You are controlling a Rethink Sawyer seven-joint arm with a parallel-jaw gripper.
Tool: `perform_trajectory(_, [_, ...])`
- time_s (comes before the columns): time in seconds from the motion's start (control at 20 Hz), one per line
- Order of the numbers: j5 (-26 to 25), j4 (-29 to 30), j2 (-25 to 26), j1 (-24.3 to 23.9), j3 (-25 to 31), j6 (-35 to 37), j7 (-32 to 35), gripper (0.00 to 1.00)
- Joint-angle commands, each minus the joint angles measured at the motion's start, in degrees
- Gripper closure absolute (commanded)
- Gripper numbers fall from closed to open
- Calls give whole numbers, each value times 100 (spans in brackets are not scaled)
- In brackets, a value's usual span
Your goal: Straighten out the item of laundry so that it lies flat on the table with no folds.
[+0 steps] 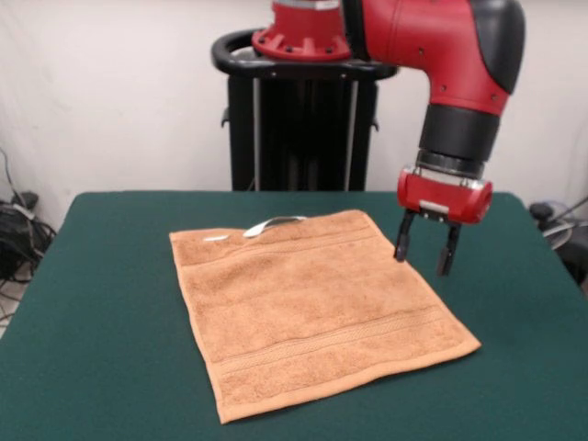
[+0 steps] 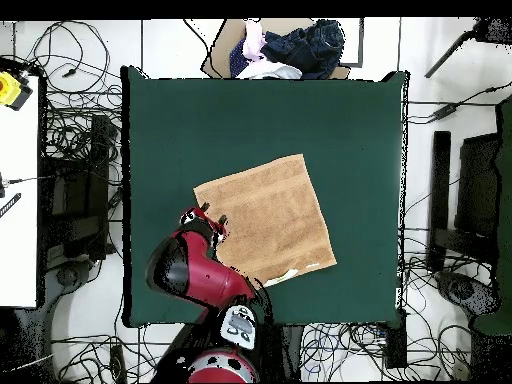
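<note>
The orange-tan towel (image 1: 312,308) lies spread out on the dark green table (image 1: 101,322), turned at an angle, with a stripe band near its front edge. Its far edge has white labels. In the overhead view the towel (image 2: 268,215) lies in the table's (image 2: 200,110) lower middle. My gripper (image 1: 425,252) hangs open and empty just above the table, beside the towel's right edge near its near right corner. In the overhead view the gripper (image 2: 206,213) is at the towel's left edge.
The black pedestal (image 1: 303,119) stands behind the table's far edge. A pile of clothes (image 2: 290,48) lies beyond the table's top edge in the overhead view. Cables cover the floor around the table.
</note>
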Motion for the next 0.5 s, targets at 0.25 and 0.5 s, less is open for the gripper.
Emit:
perform_trajectory(0.25, [-637, 891, -141, -397, 424, 538, 1070, 0])
perform_trajectory(0.5, [-1035, 1017, -5, -623, 440, 228, 1099, 0])
